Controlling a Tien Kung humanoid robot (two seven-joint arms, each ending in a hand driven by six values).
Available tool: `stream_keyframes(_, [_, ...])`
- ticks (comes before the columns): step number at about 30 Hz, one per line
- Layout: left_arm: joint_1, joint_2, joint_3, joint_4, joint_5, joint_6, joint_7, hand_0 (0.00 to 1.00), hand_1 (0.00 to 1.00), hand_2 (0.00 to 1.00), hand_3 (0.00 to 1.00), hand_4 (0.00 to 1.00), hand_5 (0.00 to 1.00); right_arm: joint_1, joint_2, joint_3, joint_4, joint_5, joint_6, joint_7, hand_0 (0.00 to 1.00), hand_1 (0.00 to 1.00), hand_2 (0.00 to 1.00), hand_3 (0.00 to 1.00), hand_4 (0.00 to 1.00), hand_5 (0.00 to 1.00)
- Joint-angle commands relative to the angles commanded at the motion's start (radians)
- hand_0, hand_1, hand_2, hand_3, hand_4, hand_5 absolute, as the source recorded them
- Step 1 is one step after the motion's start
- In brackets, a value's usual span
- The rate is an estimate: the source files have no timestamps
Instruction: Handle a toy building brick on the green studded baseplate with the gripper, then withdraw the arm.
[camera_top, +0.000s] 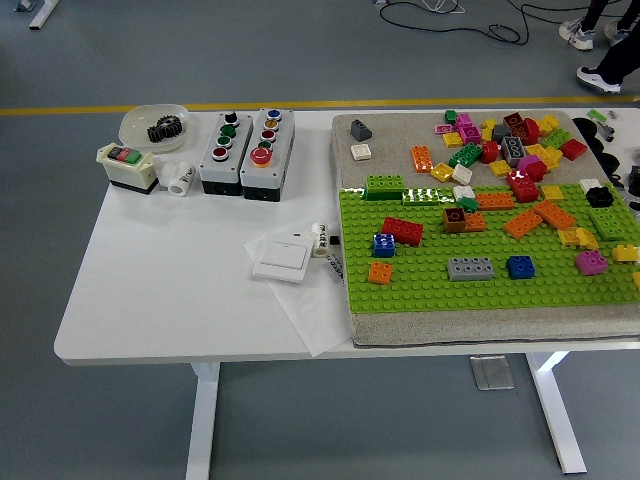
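Note:
The green studded baseplate (430, 290) lies on a grey mat (390, 140) on the right half of the white table. A magenta brick (591, 262) sits on the plate near its right edge, with nothing touching it. Also on the plate are a grey brick (470, 268), a blue brick (520, 267), a red brick (402, 231) and an orange brick (380, 272). Several loose bricks (500, 145) are heaped on the mat behind the plate. Neither robot hand is in the picture.
Two button boxes (245, 150), a green-and-red switch box (127, 165) and a bowl holding a black gear (155, 127) stand at the back left. A white wall switch (282, 259) lies left of the plate. A small black part (598, 195) rests near the plate's right edge.

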Motion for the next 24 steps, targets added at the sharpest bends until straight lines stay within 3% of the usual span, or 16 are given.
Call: stream_keyframes(24, [0.001,0.001,0.001,-0.001,0.008,-0.003,0.002,0.817,0.878,0.880,0.801,0.837,0.706,-0.007,0.006,0.012,-0.011,0.012,-0.004,-0.010,0.874,0.804,0.828,0.846,0.998,0.862])
